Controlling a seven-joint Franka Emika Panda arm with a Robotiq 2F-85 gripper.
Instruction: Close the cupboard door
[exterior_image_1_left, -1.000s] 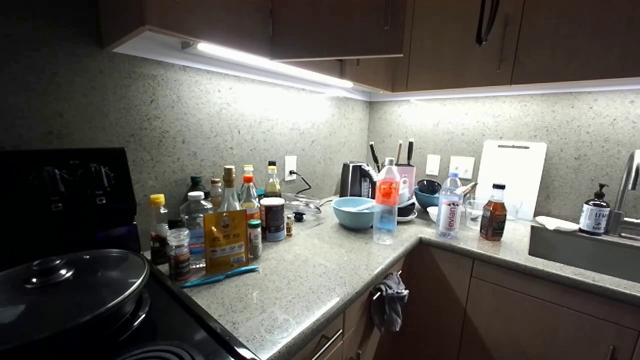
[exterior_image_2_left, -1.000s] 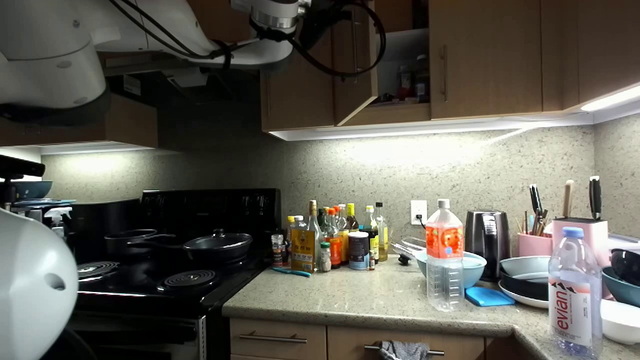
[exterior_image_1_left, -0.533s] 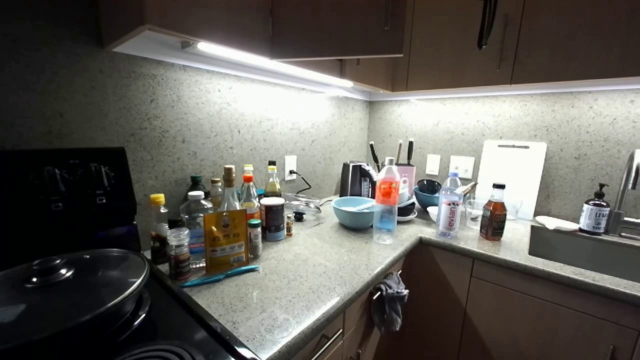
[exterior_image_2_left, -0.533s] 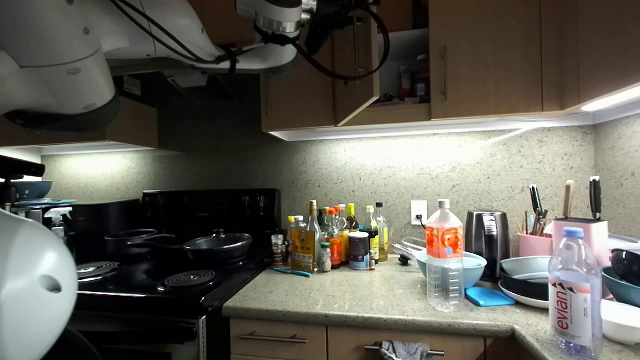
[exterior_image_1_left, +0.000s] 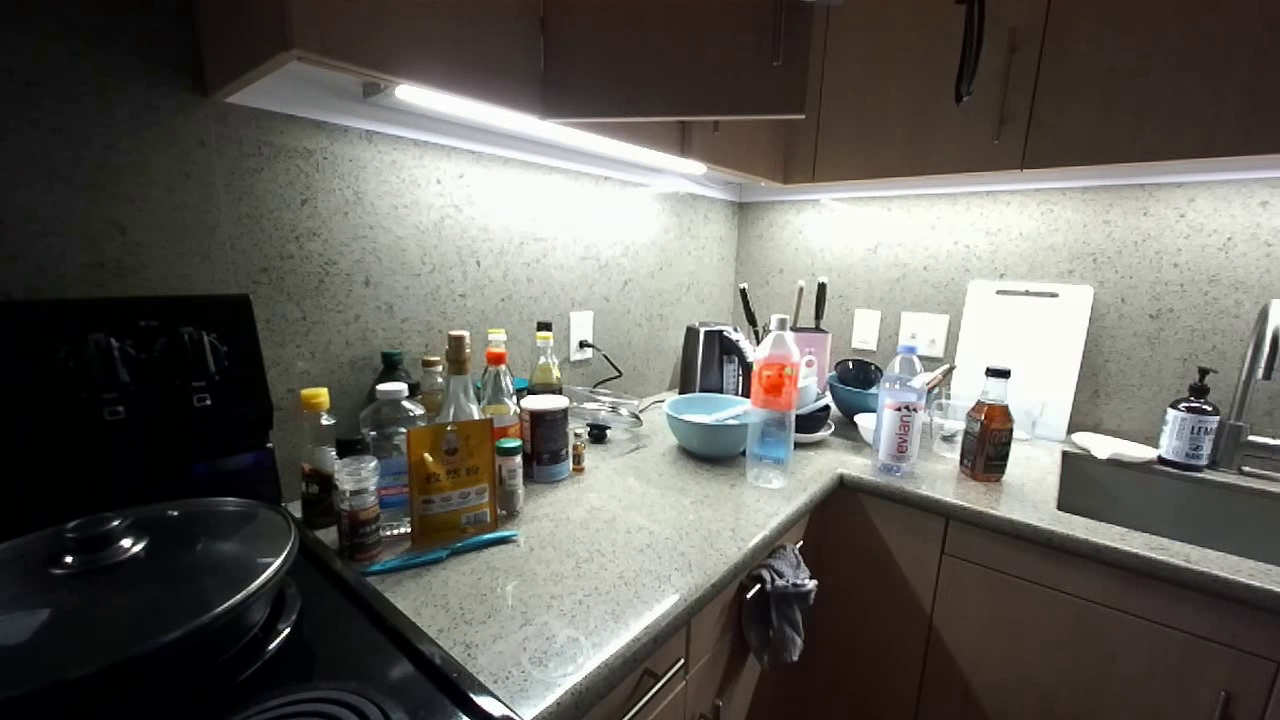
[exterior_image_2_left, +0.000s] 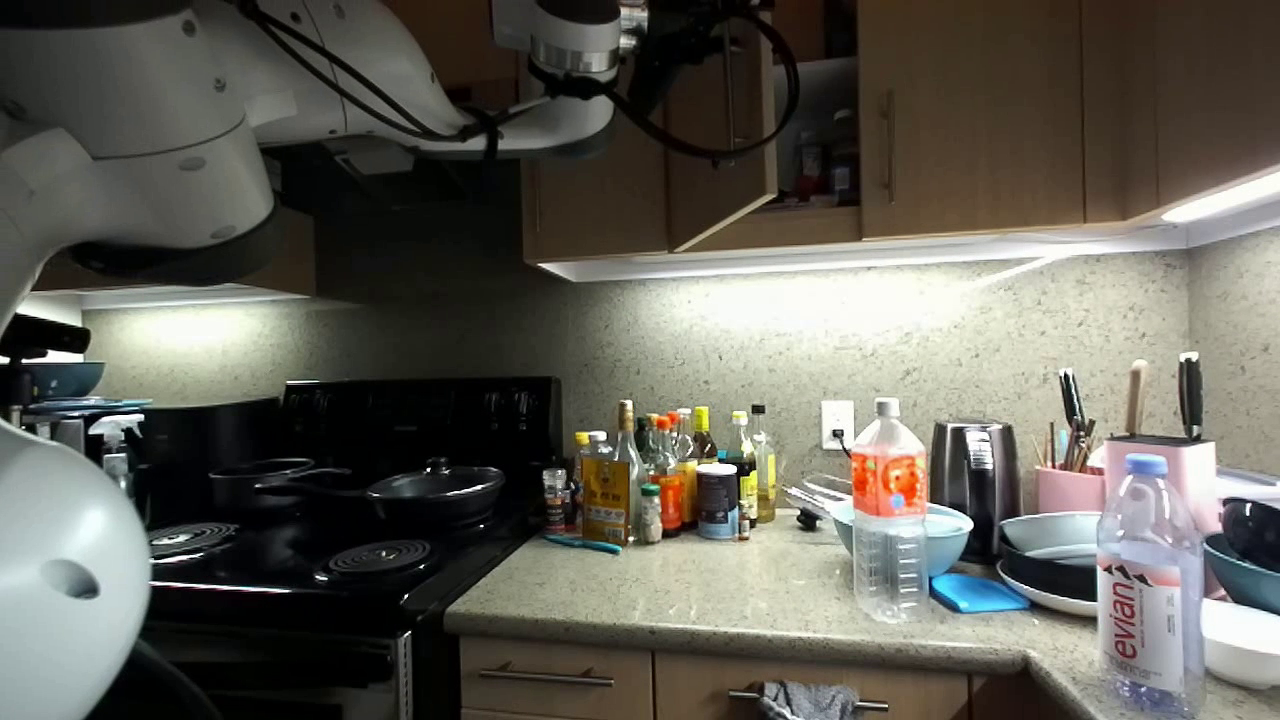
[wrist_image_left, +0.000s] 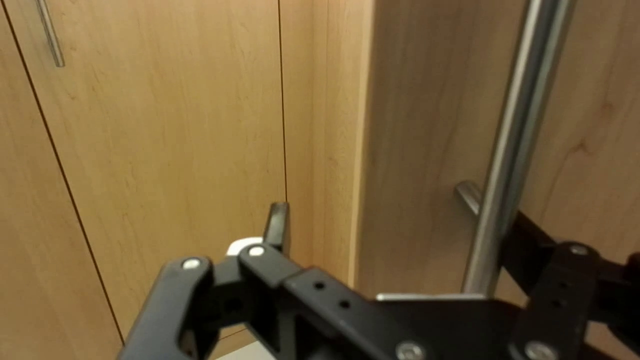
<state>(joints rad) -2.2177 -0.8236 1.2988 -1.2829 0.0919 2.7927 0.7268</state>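
The cupboard door (exterior_image_2_left: 705, 190) is a flat brown wooden panel with a slim vertical bar handle. It stands partly open in an exterior view, hinged at its left edge. Its lower part also shows dark in an exterior view (exterior_image_1_left: 670, 60). In the wrist view the door (wrist_image_left: 415, 150) fills the right side, with its metal bar handle (wrist_image_left: 505, 140). My gripper (wrist_image_left: 400, 225) is open, its fingers wide apart. The bar runs between them, close to the right finger; whether they touch I cannot tell. The left finger is beyond the door's free edge. The fingertips are not visible in either exterior view.
Cupboard shelves with jars (exterior_image_2_left: 840, 165) show behind the door. A closed cupboard door (exterior_image_2_left: 970, 120) is to its right. Below, the counter (exterior_image_2_left: 640, 590) holds bottles, bowls and a kettle (exterior_image_2_left: 975, 480). The stove (exterior_image_2_left: 400, 530) with pans is at left. A cable loop hangs at the wrist.
The door's free edge has moved right in an exterior view, and the opening beside it is narrower. The arm and its cable loop have moved right with it.
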